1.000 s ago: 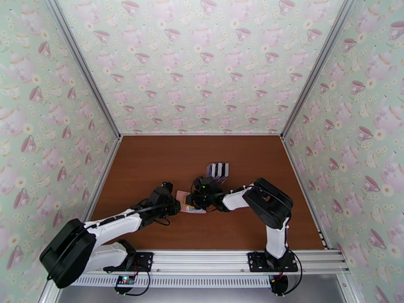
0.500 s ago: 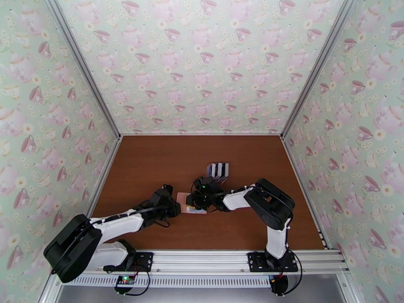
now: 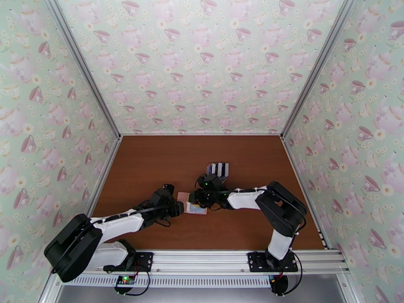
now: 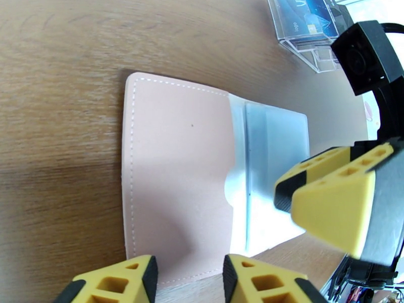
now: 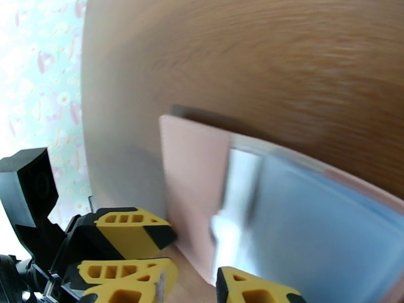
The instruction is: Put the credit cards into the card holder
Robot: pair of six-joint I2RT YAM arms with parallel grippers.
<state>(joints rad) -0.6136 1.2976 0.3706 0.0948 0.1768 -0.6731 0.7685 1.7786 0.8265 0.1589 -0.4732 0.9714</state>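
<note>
The pink card holder (image 3: pixel 194 208) lies open on the brown table between my two grippers. In the left wrist view its pink flap (image 4: pixel 171 172) faces up, with the pale blue-grey pocket (image 4: pixel 275 147) to the right. My left gripper (image 4: pixel 189 281) stands open at the holder's near edge, holding nothing. My right gripper (image 3: pixel 197 198) hovers over the pocket side, and its yellow fingers (image 4: pixel 328 193) are a little apart and hold nothing. Credit cards (image 4: pixel 303 18) stand in a clear rack (image 3: pixel 218 170) just beyond. The blurred right wrist view shows the holder (image 5: pixel 194 172) under my right gripper (image 5: pixel 194 289).
The clear rack stands behind the right gripper, a short way from the holder. Patterned walls close in the table on the left, right and back. The table (image 3: pixel 151 162) is bare brown wood to the left and far side.
Both grippers' jaws have spread apart. The right arm's elbow has swung out to the right and its gripper has shifted slightly. The card holder stays on the table.
</note>
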